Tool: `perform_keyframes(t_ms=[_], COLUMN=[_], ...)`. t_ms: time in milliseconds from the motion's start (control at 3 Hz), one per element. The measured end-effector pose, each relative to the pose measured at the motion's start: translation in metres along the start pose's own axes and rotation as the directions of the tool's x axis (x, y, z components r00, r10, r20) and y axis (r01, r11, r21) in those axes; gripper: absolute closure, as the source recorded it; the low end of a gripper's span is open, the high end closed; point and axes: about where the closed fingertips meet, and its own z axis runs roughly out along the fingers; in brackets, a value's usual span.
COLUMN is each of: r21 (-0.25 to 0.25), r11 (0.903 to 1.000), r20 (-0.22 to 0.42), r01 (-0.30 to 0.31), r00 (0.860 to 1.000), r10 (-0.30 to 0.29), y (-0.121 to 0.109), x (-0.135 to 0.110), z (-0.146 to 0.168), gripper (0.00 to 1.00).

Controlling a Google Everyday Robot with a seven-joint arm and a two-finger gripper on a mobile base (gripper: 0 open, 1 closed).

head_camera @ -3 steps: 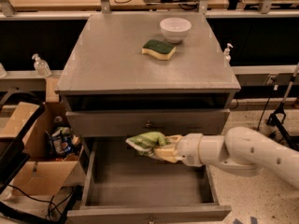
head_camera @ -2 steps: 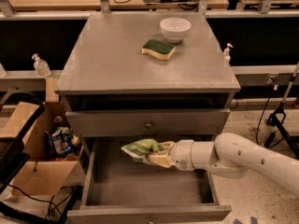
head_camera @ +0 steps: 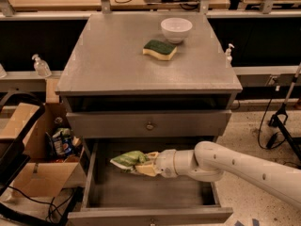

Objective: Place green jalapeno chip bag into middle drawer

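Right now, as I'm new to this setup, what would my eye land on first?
The white arm reaching in from the right stands out, its gripper shut on the green jalapeno chip bag, held inside the open middle drawer low in the grey cabinet. Next come the green-topped sponge and the white bowl, toward the back right of the cabinet's top.

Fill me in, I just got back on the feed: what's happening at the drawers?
The arm reaches in from the right, and its gripper holds the green jalapeno chip bag inside the open middle drawer, apparently just above the floor. The bag is not yet released. A sponge and a white bowl sit on the cabinet top.
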Motion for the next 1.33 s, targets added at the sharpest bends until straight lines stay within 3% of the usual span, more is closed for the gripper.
perform_keyframes(t_ms=[667, 1000, 1333], r21=[-0.01, -0.015, -0.018], r11=[0.9999, 0.9999, 0.9998], r20=[0.001, 0.001, 0.001], r01=[-0.003, -0.003, -0.002], r00=[1.0, 1.0, 1.0], r10=[0.003, 0.003, 0.002], y=[0.0031, 0.0047, 0.0057], x=[0.0008, 0.0003, 0.0001], z=[0.0042, 0.0063, 0.0076], gripper=[0.58, 0.27, 0.04])
